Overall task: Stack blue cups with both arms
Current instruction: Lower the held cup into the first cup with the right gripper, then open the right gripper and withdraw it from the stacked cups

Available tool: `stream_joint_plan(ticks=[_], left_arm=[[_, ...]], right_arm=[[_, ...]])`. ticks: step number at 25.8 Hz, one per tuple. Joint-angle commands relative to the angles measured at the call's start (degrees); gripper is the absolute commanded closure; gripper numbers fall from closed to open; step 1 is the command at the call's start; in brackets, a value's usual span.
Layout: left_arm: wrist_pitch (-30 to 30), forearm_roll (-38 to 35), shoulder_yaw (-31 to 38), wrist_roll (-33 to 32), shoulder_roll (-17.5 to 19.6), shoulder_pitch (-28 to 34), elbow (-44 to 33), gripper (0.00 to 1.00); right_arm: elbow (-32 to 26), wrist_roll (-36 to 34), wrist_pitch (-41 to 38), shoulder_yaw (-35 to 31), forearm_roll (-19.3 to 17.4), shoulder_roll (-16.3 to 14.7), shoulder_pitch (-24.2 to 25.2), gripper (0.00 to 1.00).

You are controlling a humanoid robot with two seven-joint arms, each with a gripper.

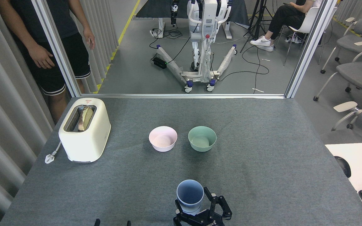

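Note:
A pale blue cup [189,194] stands upright near the table's front edge, its open mouth facing up. My right gripper [200,207] comes in from the bottom edge, and its black fingers [215,202] are on both sides of the cup's lower body, spread open. A lighter blue strip [189,211] shows just under the cup between the fingers. I cannot tell whether it is a second cup. Of my left gripper [113,222] only two black fingertips show at the bottom edge, apart, with nothing between them.
A pink bowl [163,138] and a mint green bowl [202,138] sit side by side mid-table. A cream toaster [85,129] with bread in it stands at the left. A person stands beyond the table's far left corner, and a white robot on a wheeled stand [204,40] is behind the table.

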Motion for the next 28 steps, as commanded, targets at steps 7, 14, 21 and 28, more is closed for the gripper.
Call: stream_joint_plan(ticks=[7,14,21,28], left_arm=[[-0.4,0.0,0.8,0.0,0.0,0.1,0.0,0.0],[-0.5,0.1,0.8,0.0,0.0,0.1,0.0,0.0],[-0.6,0.3,0.8,-0.1,0.0,-0.1,0.1,0.0],[-0.6,0.2,0.8,-0.1,0.1,-0.5,0.1,0.0]], right_arm=[[-3.0,-2.6,-1.6,0.1,-0.2,-0.8,5.1,0.0],[-5.6,-11.1,-1.6,-5.4,-0.5,-2.6,14.3,0.0],[-2.5,-18.4,-3.7,-21.0,-13.9,-3.8,17.3,0.0],[1.7,-18.9,-4.0,-25.7,-15.5,-4.5,17.2,0.0]])
